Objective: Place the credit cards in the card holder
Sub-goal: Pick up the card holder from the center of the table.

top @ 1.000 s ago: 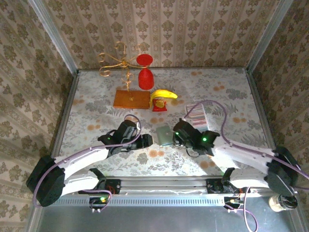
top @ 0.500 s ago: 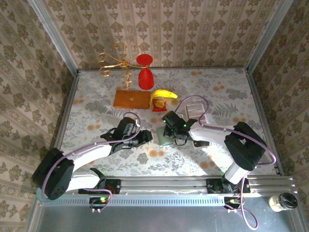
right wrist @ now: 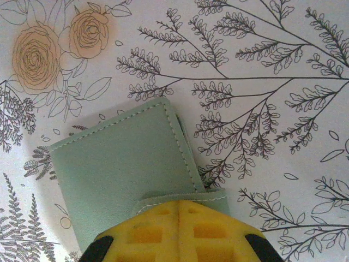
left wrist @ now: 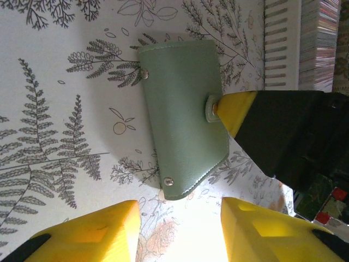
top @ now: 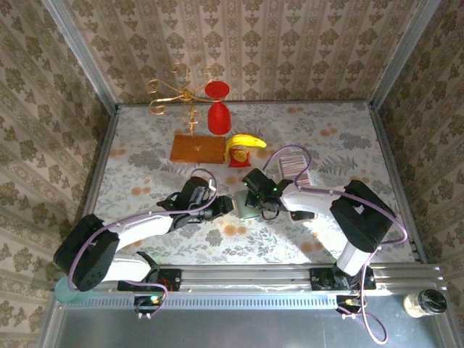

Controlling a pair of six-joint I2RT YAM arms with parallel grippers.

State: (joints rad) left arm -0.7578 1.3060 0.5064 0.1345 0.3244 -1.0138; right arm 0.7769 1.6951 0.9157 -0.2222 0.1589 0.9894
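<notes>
Two pincers are at one closed wallet; risks logged left to right.

- Left pincer: yellow fingers partly open, holding nothing. It hovers over the fern-printed desk, just beside one end of the wallet.
- Risk: if it drops to pin the wallet while this far off the end, one finger may catch the edge and skid the wallet across the smooth desk.
- Pale grey-green folding card holder with rounded corners: lies flat mid-desk between the two pincers, folded shut. No card can go in until it is opened.
- Short grey-green snap tab: wraps over the long edge and runs under the right fingers.
- Right pincer: fingers closed together, tip resting on the tab at its metal snap. I cannot tell whether the tab is pinched between them.
- Risk: a pull on the tab with nothing holding the body down would likely lift or drag the whole wallet and leave the snap fastened. If the tip is only resting on the tab, it may slip off the small stud.
- Thin mixed-coloured plastic credit cards: stand as a striped row of edges in a long clear ridged tray, near the wallet on the right side.
- Risk: a wide swing by the right arm could knock the tray and spill the row.
</notes>
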